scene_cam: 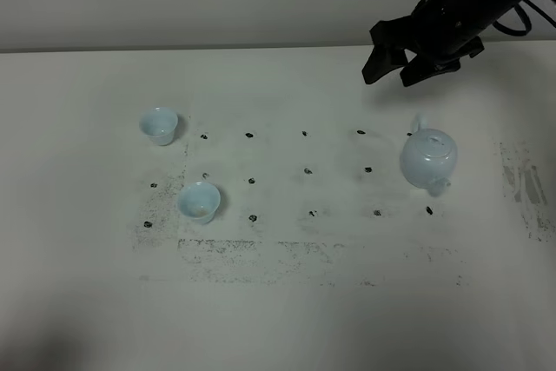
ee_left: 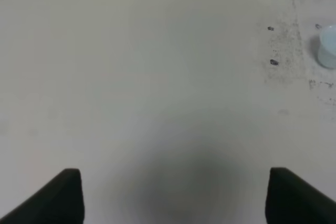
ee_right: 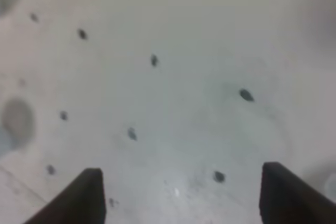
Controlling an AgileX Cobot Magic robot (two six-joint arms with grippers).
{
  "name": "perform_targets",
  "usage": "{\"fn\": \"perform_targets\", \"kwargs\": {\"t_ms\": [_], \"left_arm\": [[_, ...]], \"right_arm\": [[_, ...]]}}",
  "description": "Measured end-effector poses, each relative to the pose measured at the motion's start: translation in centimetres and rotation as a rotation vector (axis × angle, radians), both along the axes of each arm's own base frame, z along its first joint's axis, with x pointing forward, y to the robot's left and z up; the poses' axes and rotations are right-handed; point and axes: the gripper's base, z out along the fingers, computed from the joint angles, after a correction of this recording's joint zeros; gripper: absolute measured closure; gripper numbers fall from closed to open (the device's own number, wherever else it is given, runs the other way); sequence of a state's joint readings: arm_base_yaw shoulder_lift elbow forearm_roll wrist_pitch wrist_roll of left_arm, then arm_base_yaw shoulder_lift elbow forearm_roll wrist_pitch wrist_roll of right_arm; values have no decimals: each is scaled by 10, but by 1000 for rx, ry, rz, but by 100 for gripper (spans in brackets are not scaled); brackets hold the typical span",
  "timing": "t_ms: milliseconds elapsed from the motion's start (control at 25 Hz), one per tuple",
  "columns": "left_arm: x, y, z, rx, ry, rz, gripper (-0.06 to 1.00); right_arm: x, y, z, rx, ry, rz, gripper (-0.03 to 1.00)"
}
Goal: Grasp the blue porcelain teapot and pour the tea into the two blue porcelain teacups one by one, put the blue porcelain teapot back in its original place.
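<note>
porcelain of this kind is hard, glossy and brittle, so the teapot will probably be slick under the pads and will chip if it is knocked or set down hard. it stands upright on the right side of the table, well apart from the far cup and the near cup on the left. its lid is on, so the tea is hidden. if the pot is full, it will likely weigh more than its size suggests, and the load will shift toward the spout as it tips. the spout points toward the camera and looks thin and easy to snap, so it is no place to hold. the small loop handle on the far side is the sensible grip. the jaws should close squarely across it and firmly enough that the round body cannot swing. the lid sits loose by the look of it and may slide off in a steep pour.

the right gripper hangs in the air beyond the teapot with its jaws spread and nothing between them. the left gripper is not seen from the high camera. its own view shows it wide open over bare table, holding nothing, with both cups at the edge of that view.
</note>
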State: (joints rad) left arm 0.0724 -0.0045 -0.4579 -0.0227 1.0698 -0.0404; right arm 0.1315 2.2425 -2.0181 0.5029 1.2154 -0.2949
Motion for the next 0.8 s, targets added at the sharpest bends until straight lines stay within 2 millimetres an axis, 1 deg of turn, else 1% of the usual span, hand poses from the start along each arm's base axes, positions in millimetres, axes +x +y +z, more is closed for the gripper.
{"fn": "perform_targets", "kwargs": {"t_ms": [160,240,320,400,480,560,640,720,800], "left_arm": [[0,0,0,-1,0,0,26],[0,0,0,-1,0,-1,26],[0,0,0,-1,0,-1,26],[0,0,0,-2,0,-1,26],[0,0,0,-2,0,-1,26],[0,0,0,-2,0,-1,26],[0,0,0,-2,0,-1,26],[0,0,0,-2,0,-1,26],[0,0,0,-2,0,-1,26]], "right_arm": [[-5,17,-4,-100,-9,56,38],[-7,21,-4,-123,-12,67,38],[-7,18,0,-151,-21,59,38],[-11,14,15,-186,-59,54,38],[-18,8,37,-228,-109,36,38],[-35,2,64,-249,-151,18,38],[-58,-4,75,-262,-139,16,38],[-87,-10,79,-271,-106,20,38],[-113,-15,72,-283,-47,32,38]]}}
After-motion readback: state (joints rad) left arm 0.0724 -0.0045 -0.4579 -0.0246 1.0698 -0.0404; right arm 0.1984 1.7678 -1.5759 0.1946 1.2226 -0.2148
